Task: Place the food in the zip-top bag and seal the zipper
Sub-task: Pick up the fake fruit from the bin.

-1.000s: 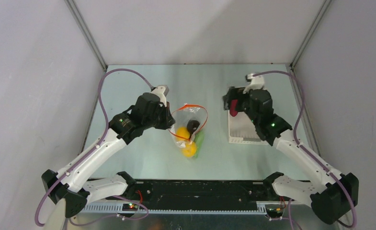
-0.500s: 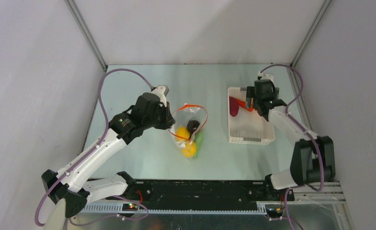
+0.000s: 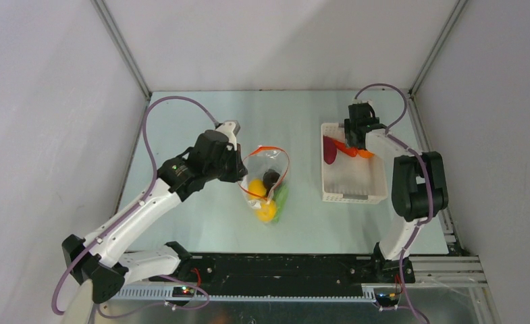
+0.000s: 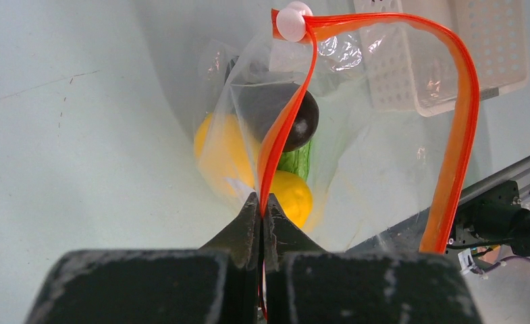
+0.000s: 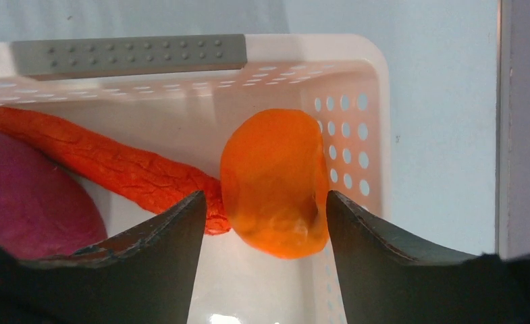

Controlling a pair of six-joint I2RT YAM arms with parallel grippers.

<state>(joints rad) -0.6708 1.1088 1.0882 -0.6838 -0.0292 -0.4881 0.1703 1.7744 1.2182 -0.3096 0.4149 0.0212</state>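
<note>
The clear zip-top bag [image 3: 269, 177] stands open on the table, its orange-red zipper [image 4: 285, 128] looping up to a white slider [image 4: 294, 20]. My left gripper [image 4: 262, 202] is shut on the near zipper strip, holding the mouth up. Inside lie two yellow lemons [image 4: 292, 196] [image 4: 218, 145], a dark piece [image 4: 296, 118] and a green piece [image 4: 296, 158]. My right gripper [image 5: 262, 202] is down in the white basket [image 5: 302, 47], open, its jaws on either side of the orange [image 5: 275, 182] with small gaps. The red chili [image 5: 113, 165] and purple piece [image 5: 25, 196] lie beside it.
The white slotted basket [image 3: 353, 182] sits right of the bag, with a grey handle strip [image 5: 127, 55] on its end wall. My right arm folds back along the table's right edge. Grey enclosure walls stand close around the table.
My right arm has swung from the basket's left side to its far end and dropped in, and its jaws have narrowed around the orange. My left gripper and the bag have not moved.
</note>
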